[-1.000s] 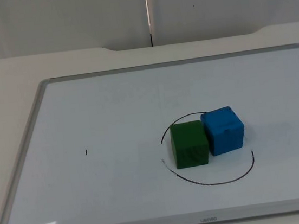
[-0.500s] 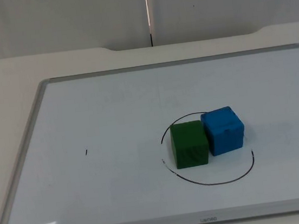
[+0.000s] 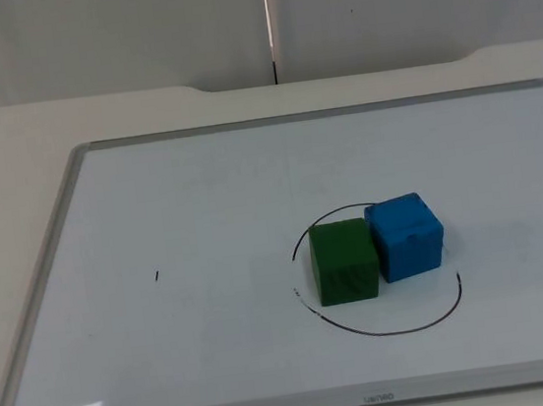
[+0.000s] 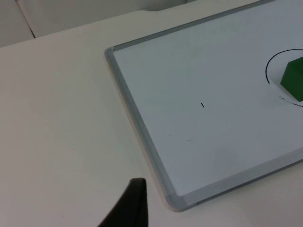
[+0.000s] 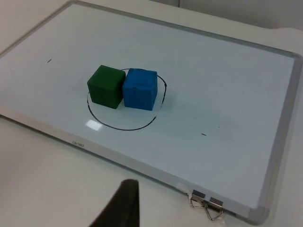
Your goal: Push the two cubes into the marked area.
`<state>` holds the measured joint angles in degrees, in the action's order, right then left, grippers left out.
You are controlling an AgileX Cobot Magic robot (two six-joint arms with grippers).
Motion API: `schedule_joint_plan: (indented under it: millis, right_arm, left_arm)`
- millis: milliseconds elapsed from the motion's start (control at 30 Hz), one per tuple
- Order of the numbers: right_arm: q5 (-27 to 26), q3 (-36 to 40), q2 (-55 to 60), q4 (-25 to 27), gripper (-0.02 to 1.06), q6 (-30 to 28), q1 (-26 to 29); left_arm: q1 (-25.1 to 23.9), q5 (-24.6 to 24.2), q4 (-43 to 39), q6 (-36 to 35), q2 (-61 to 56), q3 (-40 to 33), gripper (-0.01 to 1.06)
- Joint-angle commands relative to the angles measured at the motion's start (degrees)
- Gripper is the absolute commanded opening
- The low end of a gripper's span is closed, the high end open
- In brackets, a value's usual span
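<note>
A green cube (image 3: 344, 261) and a blue cube (image 3: 406, 236) stand side by side, touching, on a whiteboard (image 3: 43, 280). Both sit inside a hand-drawn black circle (image 3: 387, 332); the blue one is at its far right part. In the right wrist view the green cube (image 5: 106, 86), blue cube (image 5: 140, 89) and circle (image 5: 120, 127) lie well ahead of my right gripper (image 5: 125, 203), which hangs over bare table beside the board's edge. My left gripper (image 4: 132, 203) hovers over the table off the board's corner, with the green cube (image 4: 293, 78) far off.
The whiteboard's grey frame (image 4: 137, 127) rises slightly above the white table. Two metal clips (image 5: 206, 203) hang on the frame's near edge. Small pen marks (image 3: 157, 274) dot the board. A grey partition wall (image 3: 132, 32) closes the back.
</note>
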<state>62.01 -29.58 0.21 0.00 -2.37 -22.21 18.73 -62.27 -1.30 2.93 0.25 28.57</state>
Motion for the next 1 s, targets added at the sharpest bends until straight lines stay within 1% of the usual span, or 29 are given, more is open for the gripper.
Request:
schedule_joint_plan:
  millis: [0,967]
  right_arm:
    - [-0.16,0.10,-0.21,0.00,1.05,-0.01,0.29]
    - [-0.16,0.10,-0.21,0.00,1.05,-0.01,0.29]
  left_arm:
    - [-0.07,0.73,-0.26,-0.24,-0.25,-0.28,1.05]
    - [-0.07,0.73,-0.26,-0.24,-0.25,-0.28,1.05]
